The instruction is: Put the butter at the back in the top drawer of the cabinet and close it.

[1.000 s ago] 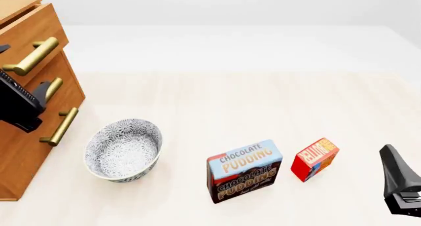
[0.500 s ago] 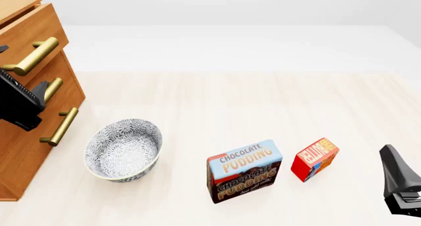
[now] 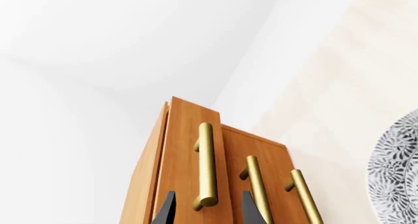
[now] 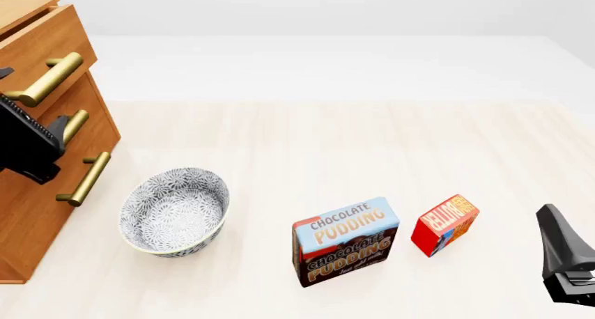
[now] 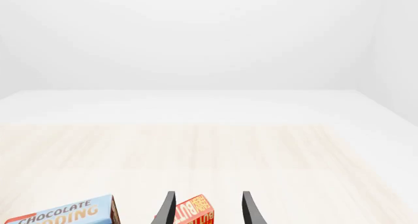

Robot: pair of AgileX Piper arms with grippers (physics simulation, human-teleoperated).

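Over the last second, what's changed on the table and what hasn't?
The open left gripper has shifted slightly, straddling the top drawer's handle. The butter, pudding box, bowl and right gripper have not moved.

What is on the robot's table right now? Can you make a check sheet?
Surface: pale wood table, flat.
Job's things: butter on the table, right of the pudding box; top drawer sticks out slightly from the cabinet at far left.
Clutter: Chocolate Pudding box standing up; patterned bowl with nothing seen inside.
End effectors: left end effector open, its fingers either side of the top drawer's handle; right end effector open, near the butter, holding nothing.
Cables: nothing seen.
Surroundings: plain white backdrop, nothing else seen.
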